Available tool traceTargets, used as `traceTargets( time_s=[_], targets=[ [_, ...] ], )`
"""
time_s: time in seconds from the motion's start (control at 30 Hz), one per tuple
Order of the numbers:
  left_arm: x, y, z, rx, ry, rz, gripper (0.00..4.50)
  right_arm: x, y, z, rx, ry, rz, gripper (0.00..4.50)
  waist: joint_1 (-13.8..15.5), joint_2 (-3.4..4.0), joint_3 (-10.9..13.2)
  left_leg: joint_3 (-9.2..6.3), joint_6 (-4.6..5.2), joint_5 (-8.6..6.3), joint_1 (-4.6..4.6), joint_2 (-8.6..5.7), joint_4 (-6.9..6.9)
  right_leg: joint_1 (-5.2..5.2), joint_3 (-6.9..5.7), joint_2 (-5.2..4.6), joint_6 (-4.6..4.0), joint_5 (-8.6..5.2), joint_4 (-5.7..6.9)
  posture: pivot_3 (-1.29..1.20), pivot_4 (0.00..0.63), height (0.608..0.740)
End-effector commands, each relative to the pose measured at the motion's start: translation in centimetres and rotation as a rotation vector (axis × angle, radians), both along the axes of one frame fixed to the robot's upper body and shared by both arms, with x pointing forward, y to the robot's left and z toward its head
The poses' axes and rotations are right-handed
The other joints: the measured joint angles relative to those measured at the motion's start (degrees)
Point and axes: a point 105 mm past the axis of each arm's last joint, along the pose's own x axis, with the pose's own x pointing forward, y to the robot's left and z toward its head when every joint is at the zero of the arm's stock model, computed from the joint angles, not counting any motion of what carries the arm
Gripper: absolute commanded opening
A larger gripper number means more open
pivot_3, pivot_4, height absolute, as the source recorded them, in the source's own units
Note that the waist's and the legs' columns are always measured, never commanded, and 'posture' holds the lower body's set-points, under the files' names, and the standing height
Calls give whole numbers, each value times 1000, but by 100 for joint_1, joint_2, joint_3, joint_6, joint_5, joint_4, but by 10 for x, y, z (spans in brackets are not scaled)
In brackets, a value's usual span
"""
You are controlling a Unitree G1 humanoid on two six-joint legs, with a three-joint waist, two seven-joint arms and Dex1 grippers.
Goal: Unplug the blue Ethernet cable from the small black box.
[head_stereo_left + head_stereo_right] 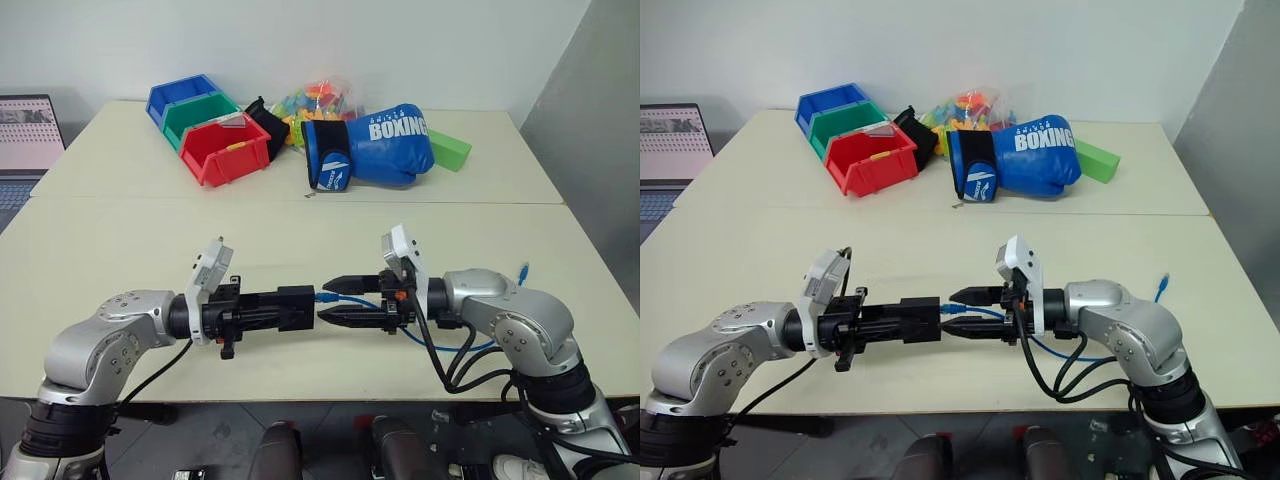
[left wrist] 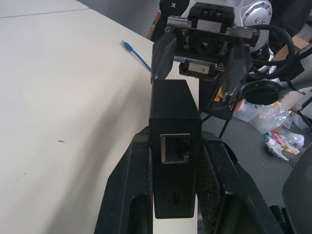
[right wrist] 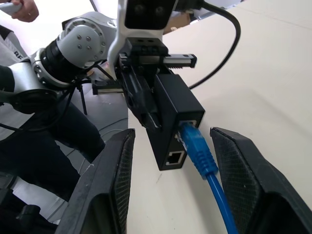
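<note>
Blue Ethernet cable point(image 3: 197, 146) plugged into black box point(image 3: 176, 105).

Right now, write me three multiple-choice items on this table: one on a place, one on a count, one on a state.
1. The small matte black plastic box sits:
A) between the left gripper's fingers
B) on the laptop
C) under the glove

2. The plastic bins at the table's far side number:
A) two
B) three
C) five

3. The thin bright-blue Ethernet cable's plug is:
A) seated in the box
B) loose on the table
C) cut in two

Key:
1. A, both fingers press its sides.
2. B, one blue, one green, one red.
3. A, it fills one port, and the right gripper is open around it.
</note>
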Motion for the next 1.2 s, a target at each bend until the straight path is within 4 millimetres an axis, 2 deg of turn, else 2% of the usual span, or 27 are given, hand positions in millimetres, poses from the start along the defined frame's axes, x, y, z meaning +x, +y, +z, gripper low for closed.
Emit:
traceTargets(
  time_s=[0.03,0.47,0.57,0.77,0.87,1.2],
  targets=[
    [-5,-6,11,16,-46,-47,789,1,1,4,29,8,4,2586,-3,0,0,0,0,0,0,0,0,0,0,0,0,0,0,0,150,740],
    [-6,-6,12,27,-48,-49,789,5,1,6,51,54,13,2586,-47,0,0,-1,0,0,-1,1,-1,-1,0,2,1,-1,-1,0,150,740],
    [-6,-6,11,28,-47,-47,789,4,1,6,55,58,14,2130,-49,0,0,-1,0,0,-1,1,-1,-1,-1,2,1,-1,-2,0,150,740],
    [-6,-6,10,25,-44,-45,789,3,0,5,45,53,21,651,-50,0,0,0,0,0,-1,1,-2,-1,0,2,1,-1,-2,0,150,740],
    [-7,-6,9,25,-43,-49,789,2,0,5,43,52,26,168,-51,0,0,0,0,0,-1,1,-2,-1,0,2,1,-1,-3,0,150,740],
    [-15,-7,4,33,-30,-90,789,1,-3,3,35,104,46,90,-53,0,0,0,0,0,-1,1,-3,-1,0,2,1,-1,-4,0,150,740]
  ],
)
